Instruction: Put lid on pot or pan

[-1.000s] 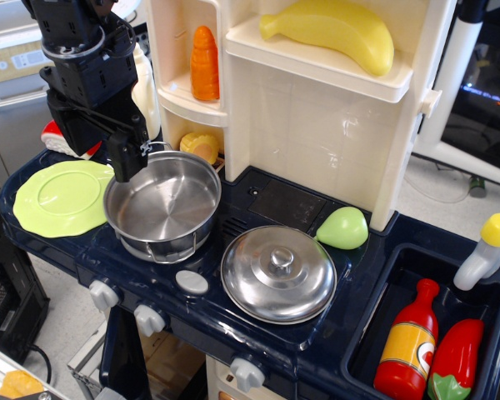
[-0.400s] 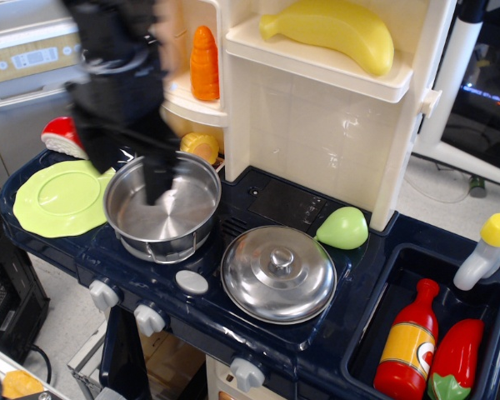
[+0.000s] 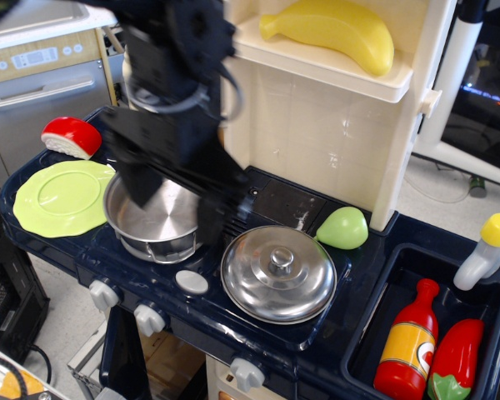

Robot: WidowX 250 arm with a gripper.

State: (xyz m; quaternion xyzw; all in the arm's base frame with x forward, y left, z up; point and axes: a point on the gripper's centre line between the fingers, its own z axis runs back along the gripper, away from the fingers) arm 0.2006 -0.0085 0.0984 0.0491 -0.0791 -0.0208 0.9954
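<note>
The steel lid (image 3: 279, 273) with its round knob lies flat on the right burner of the toy stove, at the front centre. The steel pot (image 3: 150, 242) stands on the left burner, empty and partly hidden by my arm. My gripper (image 3: 176, 206) is blurred by motion and hangs over the pot, left of the lid. Its two dark fingers (image 3: 209, 218) stand wide apart, and nothing is held between them.
A light-green plate (image 3: 62, 196) lies left of the pot, with a red and white toy (image 3: 71, 136) behind it. A green pear (image 3: 343, 227) sits right behind the lid. The cream shelf unit holds a banana (image 3: 333, 29). The sink (image 3: 400, 267) at right holds a red bottle and a red pepper.
My arm has swung right from the pot's left rim to over the pot and toward the lid. The lid and the pot have not moved.
</note>
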